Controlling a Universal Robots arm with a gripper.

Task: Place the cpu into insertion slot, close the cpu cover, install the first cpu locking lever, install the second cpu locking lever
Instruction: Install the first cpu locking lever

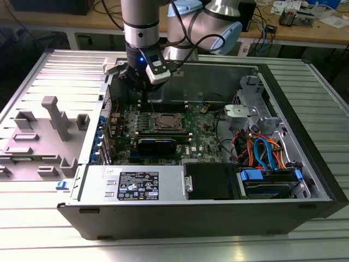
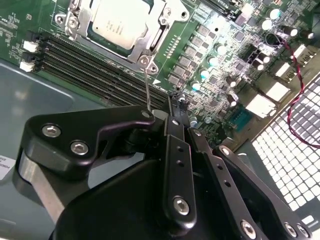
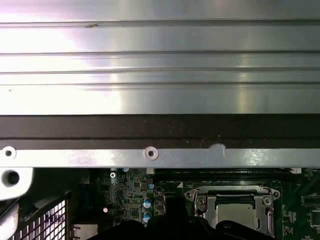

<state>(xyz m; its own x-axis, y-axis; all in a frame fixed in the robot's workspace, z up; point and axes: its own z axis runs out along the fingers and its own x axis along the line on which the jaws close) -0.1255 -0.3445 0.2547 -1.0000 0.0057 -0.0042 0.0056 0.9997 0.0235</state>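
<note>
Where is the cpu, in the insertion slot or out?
In: the cpu lies flat in the insertion slot in the second wrist view, the cpu cover framing it.

cpu [image 2: 117, 22] edge-cropped, cpu cover [image 3: 205, 207] partly cropped

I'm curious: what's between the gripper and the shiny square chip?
In the second wrist view, long black memory slots and a thin wire lever separate the black gripper from the silvery square cpu.

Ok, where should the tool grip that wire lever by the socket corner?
Probably near its upper end, coming from above and pinching across the wire: the lever is a thin rod standing up from a corner of the cpu cover.
</note>
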